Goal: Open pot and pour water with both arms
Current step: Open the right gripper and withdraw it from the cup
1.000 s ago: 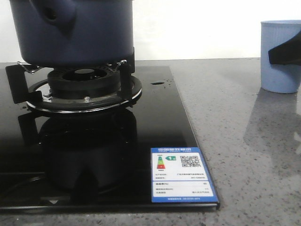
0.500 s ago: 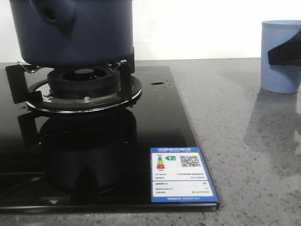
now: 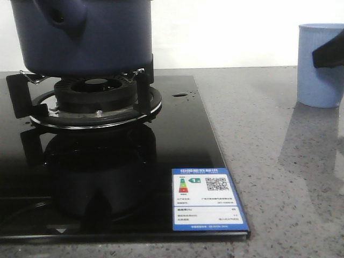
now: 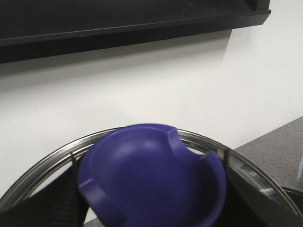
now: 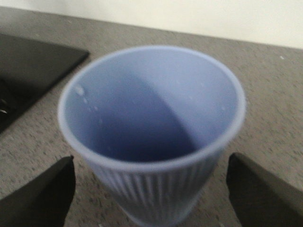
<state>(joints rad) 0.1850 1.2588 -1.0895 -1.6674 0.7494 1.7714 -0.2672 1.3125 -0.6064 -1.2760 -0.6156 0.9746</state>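
The dark navy pot (image 3: 86, 37) stands on the burner (image 3: 97, 91) at the back left, its side socket (image 3: 62, 19) facing me and its top cut off by the picture edge. In the left wrist view a violet-blue lid knob (image 4: 151, 179) fills the space between the dark fingers of my left gripper (image 4: 151, 194), which is shut on it. The lid's steel rim (image 4: 42, 165) curves behind, with white wall beyond. My right gripper (image 5: 150, 189) is open, its fingers standing apart on either side of the pale blue ribbed cup (image 5: 151, 118). One finger (image 3: 330, 54) shows by the cup (image 3: 317, 80).
The black glass hob (image 3: 188, 140) carries a blue and white energy label (image 3: 207, 199) at its near right corner. Grey speckled counter (image 3: 279, 161) lies between hob and cup. A white wall runs behind.
In the front view the right gripper's finger beside the cup has shifted slightly up and to the right. Pot and cup have not moved.
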